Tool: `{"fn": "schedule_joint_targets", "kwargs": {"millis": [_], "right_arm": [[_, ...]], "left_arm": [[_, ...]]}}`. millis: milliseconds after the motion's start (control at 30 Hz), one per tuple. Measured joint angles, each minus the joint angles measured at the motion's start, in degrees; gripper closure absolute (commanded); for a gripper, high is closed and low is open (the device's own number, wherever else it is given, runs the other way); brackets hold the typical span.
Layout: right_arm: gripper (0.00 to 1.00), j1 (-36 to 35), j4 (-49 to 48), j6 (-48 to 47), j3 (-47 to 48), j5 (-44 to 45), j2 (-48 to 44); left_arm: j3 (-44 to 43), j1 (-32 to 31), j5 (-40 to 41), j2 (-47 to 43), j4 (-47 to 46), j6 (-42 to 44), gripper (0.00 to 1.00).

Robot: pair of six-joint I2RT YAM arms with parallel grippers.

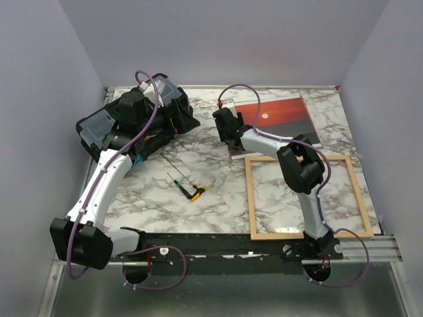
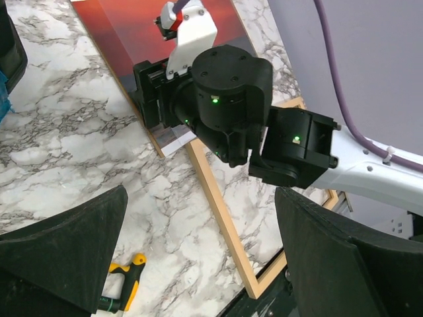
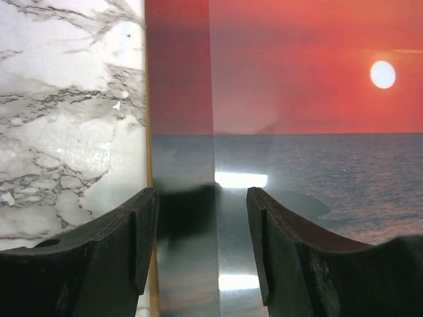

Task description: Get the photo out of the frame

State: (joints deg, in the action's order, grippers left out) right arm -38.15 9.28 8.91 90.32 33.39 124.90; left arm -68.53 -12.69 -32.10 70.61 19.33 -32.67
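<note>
Reaching for the photo (image 1: 281,117), already lying clear of the frame (image 1: 250,198).

From left: shows the left gripper (image 2: 201,195) parked at back left, fingers spread wide and holding nothing; then a yellow-handled screwdriver (image 1: 195,192) loose on the marble table (image 1: 198,152); then the right gripper (image 3: 201,195) poised low over the photo's left edge, fingers parted either side of a glossy strip there, gripping nothing yet. Finds the photo flat at back right, just beyond the frame, itself flat at near right with bare marble seen through it. Looks like the closing pick-up step, removal largely done. Calls next for catching that thin flat edge and lifting the print away without creasing it.
</note>
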Motion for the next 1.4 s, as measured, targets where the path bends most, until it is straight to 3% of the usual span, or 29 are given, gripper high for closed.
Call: {"fn": "schedule_joint_targets", "kwargs": {"millis": [167, 433, 567, 767, 800, 867, 1067, 1400], "right_arm": [[0.34, 2.67, 0.17, 1.14, -3.63, -3.32, -5.49], [0.24, 16.06, -1.6, 1.27, -8.61, -15.19, -14.78], [0.26, 11.28, -2.6, 0.7, -10.05, -15.26, -14.56], [0.39, -0.33, 0.17, 2.64, -8.44, -6.21, -9.68], [0.45, -1.36, 0.74, 2.82, -8.44, -5.09, -9.16], [0.53, -2.16, 1.07, 2.75, -8.46, -3.63, -8.41], [0.6, -1.84, 1.07, 1.95, -6.6, -2.19, -6.21], [0.6, -2.1, 1.79, 0.0, -2.19, -1.25, -1.49]], "left_arm": [[0.0, 0.04, -0.59, 0.61, -0.26, -0.02, 0.03], [2.27, -0.09, -3.72, 4.02, -3.72, -2.89, 0.03], [3.23, -0.13, -5.18, 6.14, -4.63, -4.46, 0.03], [3.41, -0.13, -5.2, 6.21, -4.68, -4.46, 0.03], [3.41, -0.13, -5.2, 6.21, -4.66, -4.46, 0.03], [3.41, -0.13, -5.22, 6.21, -4.72, -4.48, 0.03], [3.41, -0.13, -5.22, 5.86, -4.7, -4.46, 0.03], [3.41, -0.13, -5.22, 4.42, -4.66, -4.39, 0.03]]}}
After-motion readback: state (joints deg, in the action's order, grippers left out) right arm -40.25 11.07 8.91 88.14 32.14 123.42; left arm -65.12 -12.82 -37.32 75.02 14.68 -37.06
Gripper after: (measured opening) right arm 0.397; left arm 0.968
